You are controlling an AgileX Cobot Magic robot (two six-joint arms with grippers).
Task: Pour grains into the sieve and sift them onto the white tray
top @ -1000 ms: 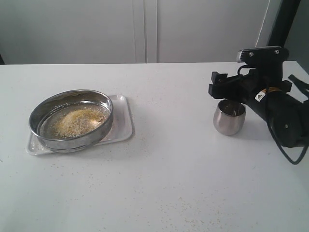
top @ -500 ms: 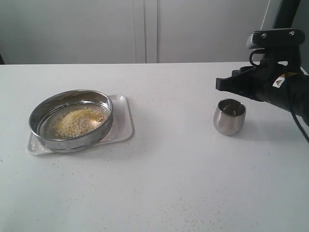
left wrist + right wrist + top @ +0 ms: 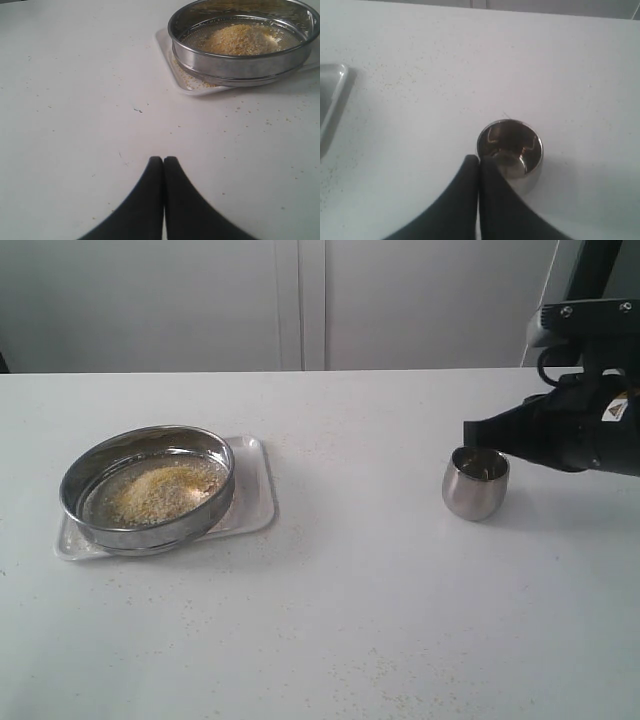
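White table fills our exterior view below pale cabinet doors; at left of frame we see the sieve resting on the white tray, the grains heaped on its mesh; at right a steel cup stands upright; our right gripper, fingers pressed together, hangs just above its rim; our left gripper, likewise pressed together and holding nothing, hovers over bare table.

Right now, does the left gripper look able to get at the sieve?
Probably yes: only open table lies between the left gripper and the sieve; its jaws are shut and must open first.
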